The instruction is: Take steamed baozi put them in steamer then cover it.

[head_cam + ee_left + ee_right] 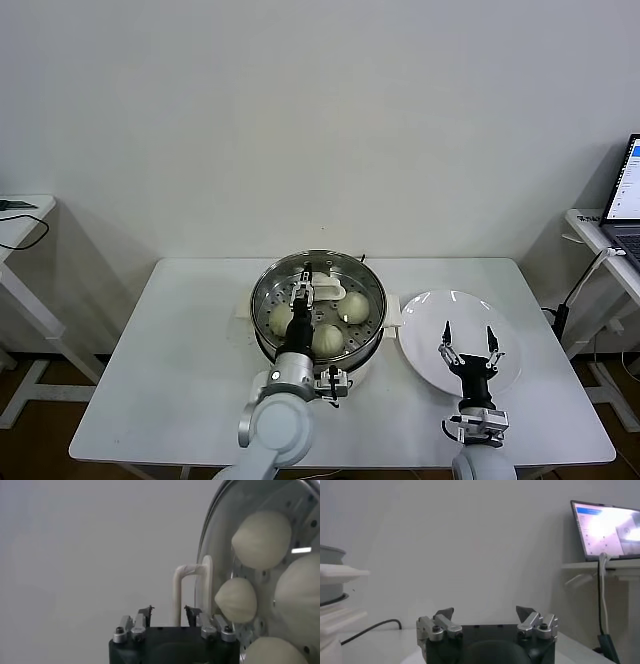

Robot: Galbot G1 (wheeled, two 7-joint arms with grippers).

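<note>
lid down on the steamer, left claw letting go of the handle

the cover (318, 292) sits flat on the steamer (262, 322) at the centre of the head view, glass face up, and through it the baozi (327, 339) show pale on the perforated tray; i can make out three for sure from above, with a fourth likely under the handle. in the left wrist view four rounded buns crowd the right side of the frame behind the glass. the cover's white handle (191, 592) is the piece that matters: an oblong loop, its long axis running roughly across the pot, left to right in the head view, standing up from the lid's middle. the left gripper (304, 292) is right over it, fingers spread either side of the loop with a gap showing, so i read it as released, not clamped. the handle lies straight ahead of the claw, between the fingertips, so any pull-away needs to go straight back along the claw's own line to avoid snagging the loop and dragging the lid off centre. over at the lower right of the head view, the right gripper (470, 352) hangs above the bare white plate (425, 320), jaws wide apart and holding nothing, well apart from the pot. the left arm is far the nearer one to the lid. judging by how things lie, the task looks all but finished.
</note>
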